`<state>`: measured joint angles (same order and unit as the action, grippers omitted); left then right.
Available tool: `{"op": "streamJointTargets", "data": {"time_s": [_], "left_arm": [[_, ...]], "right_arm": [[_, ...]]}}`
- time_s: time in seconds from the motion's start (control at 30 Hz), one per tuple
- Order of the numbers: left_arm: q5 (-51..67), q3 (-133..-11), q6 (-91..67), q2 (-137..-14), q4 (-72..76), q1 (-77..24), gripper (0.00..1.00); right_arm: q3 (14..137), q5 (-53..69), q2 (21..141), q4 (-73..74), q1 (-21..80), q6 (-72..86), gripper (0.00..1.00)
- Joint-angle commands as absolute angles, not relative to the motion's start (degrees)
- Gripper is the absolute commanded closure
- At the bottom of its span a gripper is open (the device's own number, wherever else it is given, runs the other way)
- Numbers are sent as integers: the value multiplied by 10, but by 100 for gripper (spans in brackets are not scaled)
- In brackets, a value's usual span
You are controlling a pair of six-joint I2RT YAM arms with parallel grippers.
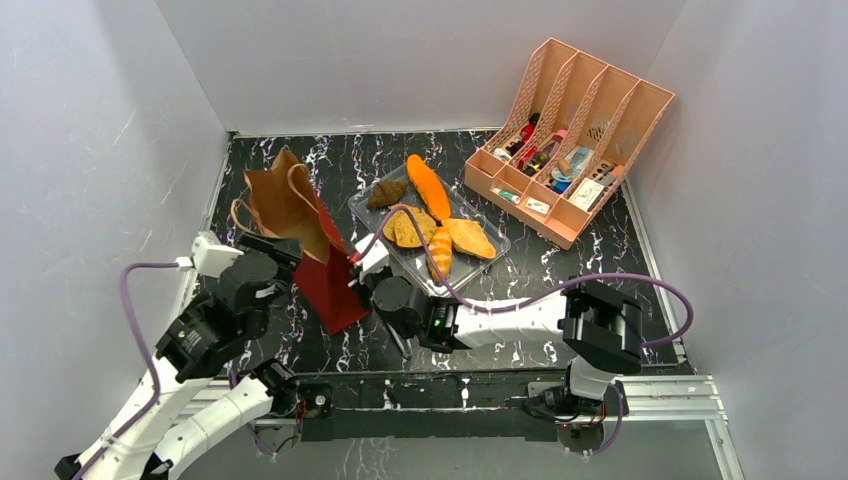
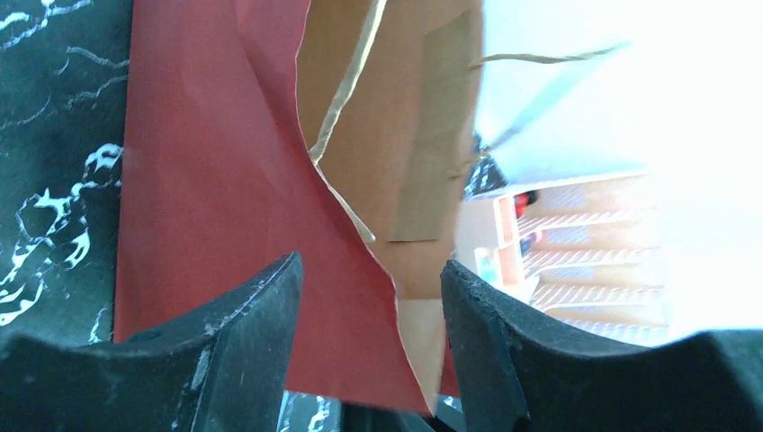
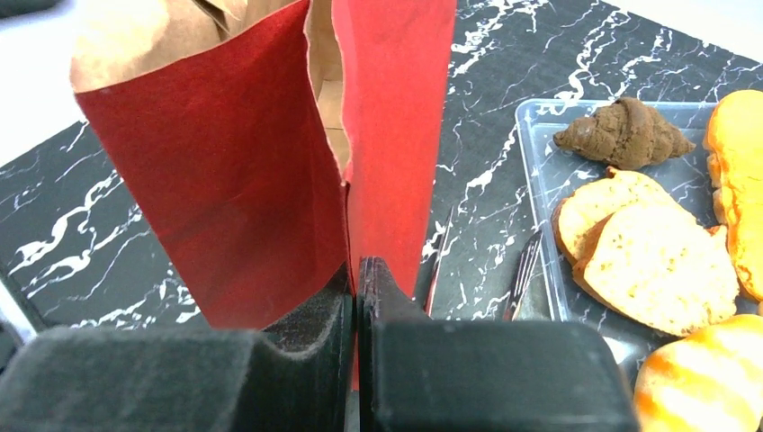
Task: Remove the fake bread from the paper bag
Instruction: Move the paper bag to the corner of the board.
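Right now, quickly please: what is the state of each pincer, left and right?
Left pincer: open, with the edge of the paper bag between its jaws, not gripped.
Right pincer: closed, pinching the paper bag's red wall.

Red-outside, brown-inside paper bag [image 1: 332, 288]; blk table [image 1: 335, 170] w/ white marble veins.

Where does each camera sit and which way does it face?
Top external: above and behind; looks down on left arm, right arm, paper bag, tray.
Left wrist: on left arm, facing the bag's edge; its fingers straddle it, apart.
Right wrist: on right arm, facing bag and fake bread; its fingers pinch the bag.
Shared: every view shows the bag.
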<state>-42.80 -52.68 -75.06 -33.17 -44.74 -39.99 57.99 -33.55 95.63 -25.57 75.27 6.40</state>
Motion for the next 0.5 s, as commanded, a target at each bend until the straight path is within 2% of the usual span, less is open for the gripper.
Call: {"op": "streamJointTargets", "data": {"time_s": [0.0,0.27,0.47], "left_arm": [[-505,-595,-745,-333,-493,-402,42],[-573,-654,-710,-332,-523,-402,39],[-580,-611,-738,-308,-546,-402,40]], "right_arm": [[625,-354,980,-274,724,82,100],[711,-352,1044,-273,691,81,100],[849,-352,1166,-252,670,75,100]]}}
